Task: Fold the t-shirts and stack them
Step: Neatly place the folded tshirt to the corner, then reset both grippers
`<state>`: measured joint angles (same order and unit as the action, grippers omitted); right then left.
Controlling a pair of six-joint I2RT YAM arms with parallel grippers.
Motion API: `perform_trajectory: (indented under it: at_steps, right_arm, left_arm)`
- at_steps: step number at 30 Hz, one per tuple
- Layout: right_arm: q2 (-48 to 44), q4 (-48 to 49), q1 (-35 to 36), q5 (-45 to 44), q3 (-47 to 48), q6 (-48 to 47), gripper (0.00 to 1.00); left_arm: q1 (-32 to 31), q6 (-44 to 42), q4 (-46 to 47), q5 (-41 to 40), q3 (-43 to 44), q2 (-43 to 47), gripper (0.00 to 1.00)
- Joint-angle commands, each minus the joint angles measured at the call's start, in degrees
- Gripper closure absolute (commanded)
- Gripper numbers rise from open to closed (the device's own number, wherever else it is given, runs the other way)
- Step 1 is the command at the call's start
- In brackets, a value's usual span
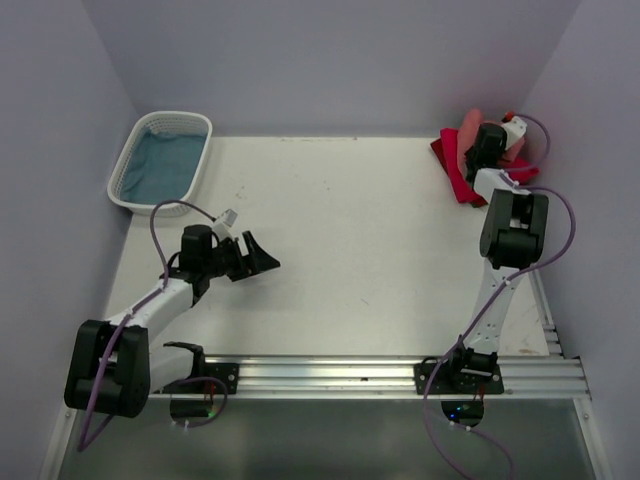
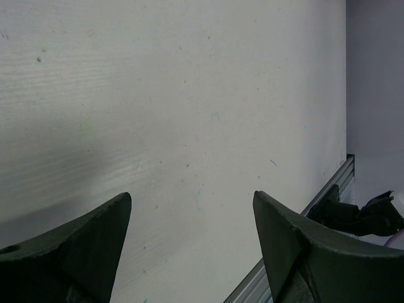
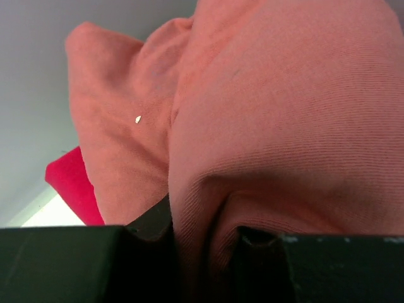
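Where the table's far-left corner lies: white lattice basket (image 1: 203, 158) with a teal-green shirt (image 1: 160, 165) bundled inside it. My left claw (image 1: 263, 258): released, jaws spread wide, hovering over the bare table (image 1: 360, 230) at its left-front, nothing between them. My right claw (image 3: 202, 240): far-right corner, clenched on a fold of the salmon shirt (image 3: 284, 113) — cloth pinched between the fingers. Crimson shirt (image 1: 455, 172): lying under the salmon one, near the right wall.
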<state>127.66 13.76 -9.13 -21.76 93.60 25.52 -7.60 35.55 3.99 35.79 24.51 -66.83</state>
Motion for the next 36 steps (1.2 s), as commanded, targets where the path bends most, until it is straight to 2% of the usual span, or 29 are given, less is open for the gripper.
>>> perform_trajectory:
  at_steps: [1, 2, 4, 5, 9, 15, 19, 20, 21, 22, 23, 28, 32, 36]
  right_arm:
    - [-7.3, -3.5, -0.2, -2.6, -1.4, 0.0, 0.85]
    - [-9.5, -5.2, -0.2, -2.2, -2.1, 0.1, 0.44]
    - [-12.3, -6.3, -0.2, -1.8, -5.3, 2.0, 0.09]
    - [-13.7, -7.1, -0.2, -0.7, -6.4, 2.5, 0.01]
    - [-23.6, -13.0, -0.2, 1.9, -10.9, 8.1, 0.01]
    - [-31.3, -28.6, 0.6, 8.0, -12.7, 14.7, 0.01]
    - [-34.6, -18.1, 1.3, 10.0, -19.7, 15.5, 0.01]
    - [-32.9, -12.3, 1.3, 10.9, -20.0, 15.5, 0.05]
    - [-31.6, -10.0, 1.1, 11.7, -20.0, 15.5, 0.14]
    - [-30.2, -7.9, 1.0, 12.8, -19.4, 15.5, 0.36]
    - [-27.1, -3.8, 1.0, 12.9, -19.3, 15.6, 0.99]
    - [-16.8, 0.0, 0.8, 5.9, -16.1, 18.8, 1.0]
    - [-9.8, -16.3, 0.8, -0.5, -9.8, 20.3, 1.0]
    - [-9.7, -14.0, 0.8, 4.2, -12.6, 19.4, 1.0]
  left_arm:
    - [-1.5, 0.7, 3.7, 0.8, 1.4, -0.7, 0.19]
    - [-1.7, 0.8, 3.9, 0.8, 1.4, -0.6, 0.19]
    - [-2.2, 1.3, 4.3, 1.0, 1.5, -0.1, 0.19]
    - [-2.2, 1.4, 4.3, 1.2, 1.6, 0.0, 0.19]
    - [-2.6, 1.9, 4.5, 1.7, 1.8, 1.6, 0.18]
    - [-2.8, 2.1, 4.5, 2.1, 1.0, 4.3, 0.18]
    - [-2.8, 2.0, 5.2, 2.2, -0.4, 5.2, 0.18]
    - [-2.8, 1.9, 5.2, 2.4, -0.7, 5.2, 0.18]
    - [-2.8, 1.9, 5.4, 2.8, -0.9, 5.1, 0.18]
    - [-2.8, 1.9, 5.7, 2.9, -1.4, 5.2, 0.19]
    - [-2.8, 1.9, 5.8, 3.0, -1.7, 5.6, 0.19]
    - [-2.8, 1.9, 5.2, 3.0, -3.3, 8.0, 0.2]
    - [-2.8, 1.5, 3.4, 2.2, -3.9, 10.0, 0.2]
    - [-2.8, 2.2, 2.9, 2.1, -3.9, 11.3, 0.21]
